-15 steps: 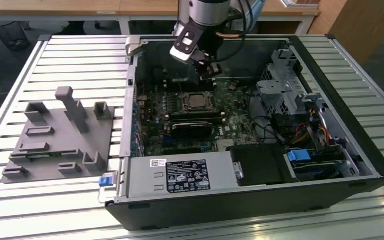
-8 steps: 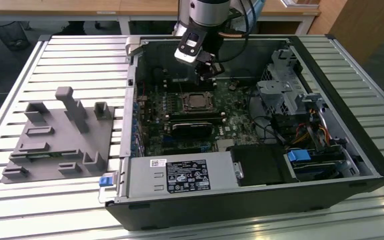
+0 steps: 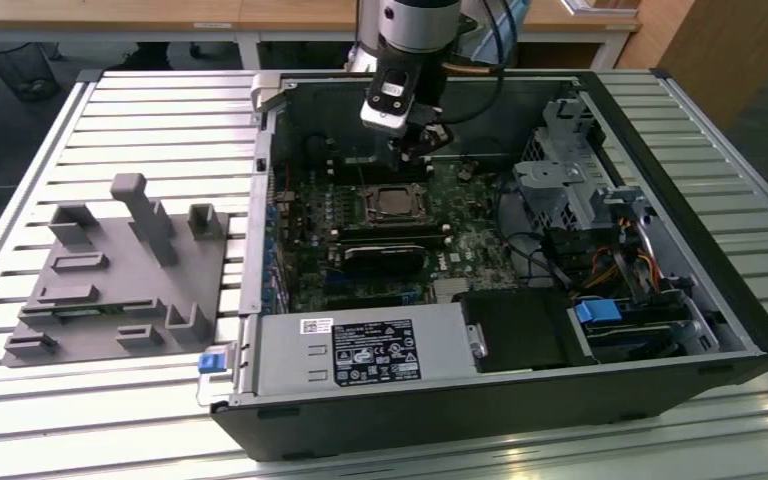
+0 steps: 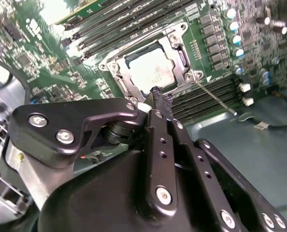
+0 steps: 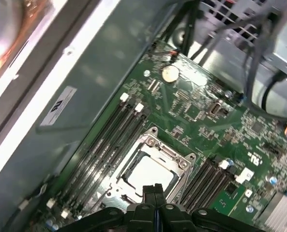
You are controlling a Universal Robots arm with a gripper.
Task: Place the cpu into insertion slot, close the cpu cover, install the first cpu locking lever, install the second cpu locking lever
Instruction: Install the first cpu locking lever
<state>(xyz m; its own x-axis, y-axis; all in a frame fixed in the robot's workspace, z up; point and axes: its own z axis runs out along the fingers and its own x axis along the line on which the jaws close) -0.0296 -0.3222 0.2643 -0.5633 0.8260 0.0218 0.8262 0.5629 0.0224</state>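
Silvery cpu (image 4: 150, 72) seated, cover (image 4: 178, 54) down — my pincer (image 4: 160, 96), pressed together & empty, hangs just beside; locking step, I'd say — needs fine aim.

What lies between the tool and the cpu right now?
Just the silvery edge of the cpu cover: in the second wrist view the shut tool has its tip at that frame's rim, and the cpu shows through its window just beyond.
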